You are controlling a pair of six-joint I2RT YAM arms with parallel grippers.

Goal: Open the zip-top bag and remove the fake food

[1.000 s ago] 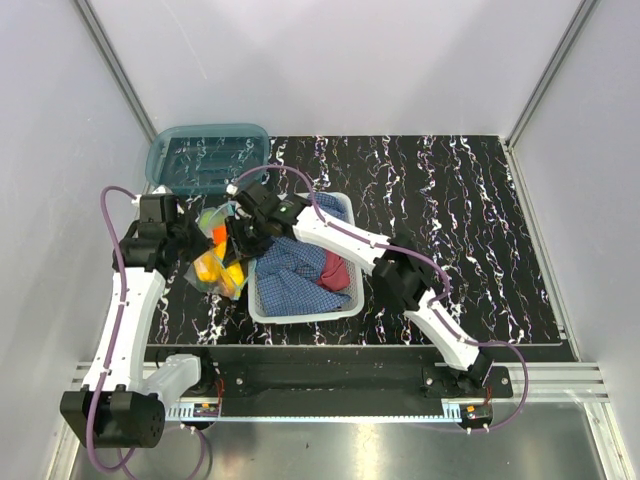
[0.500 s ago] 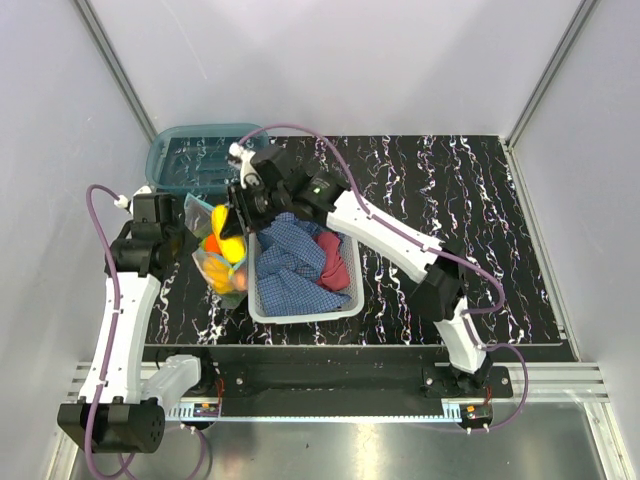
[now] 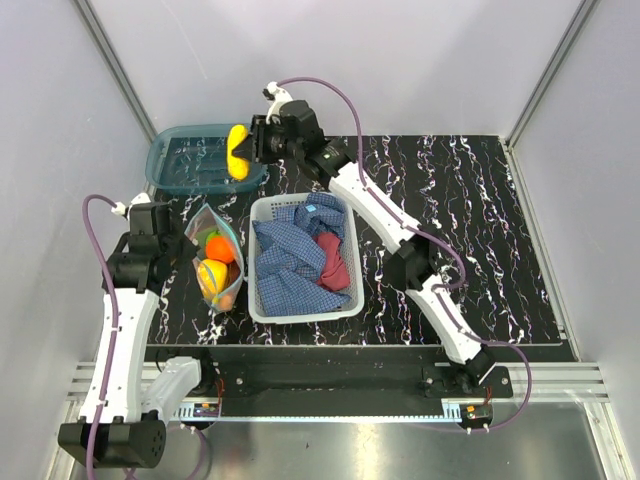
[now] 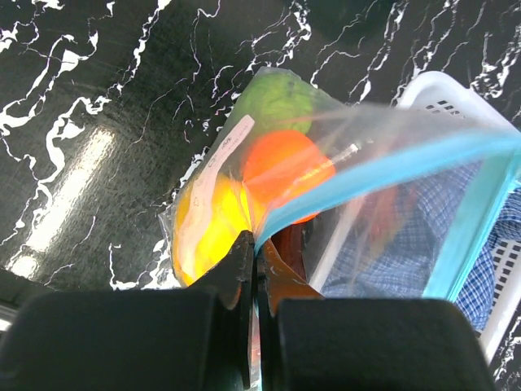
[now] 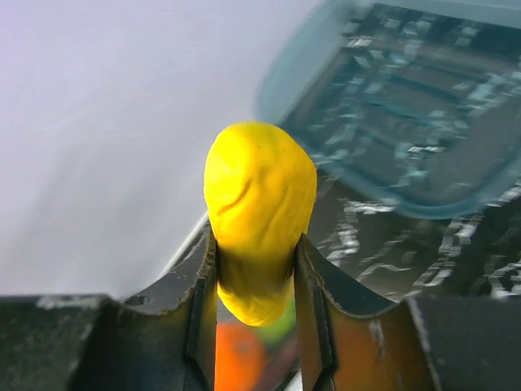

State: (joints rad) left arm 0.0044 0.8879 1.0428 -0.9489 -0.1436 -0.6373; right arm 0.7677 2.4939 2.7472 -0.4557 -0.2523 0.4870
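The right gripper (image 3: 247,150) is clamped on a yellow piece (image 5: 259,204) of the fake food. It is raised at the upper left of the top view, in line with the right end of the teal bin (image 3: 190,165). The piece looks light, rigid and glossy, so probably slippery. The fingers (image 5: 200,285) take it across its narrow middle, which suits it.

The left gripper (image 4: 255,252) is pinched tight on the zip-top bag (image 3: 212,262) at one side of its mouth, next to the blue zip strip (image 4: 423,159). The bag lies at centre left of the top view, just beside the white basket (image 3: 262,312), with its mouth open.

The film looks thin, soft and crinkly, so take hold at the stiffer strip. An orange piece (image 4: 285,171), a second yellow piece (image 4: 216,228) and a green piece (image 4: 277,102) sit inside.

Open room: the tabletop (image 3: 470,230) at right. Edges to mind: the basket rim beside the bag, and the bin wall near the raised piece.
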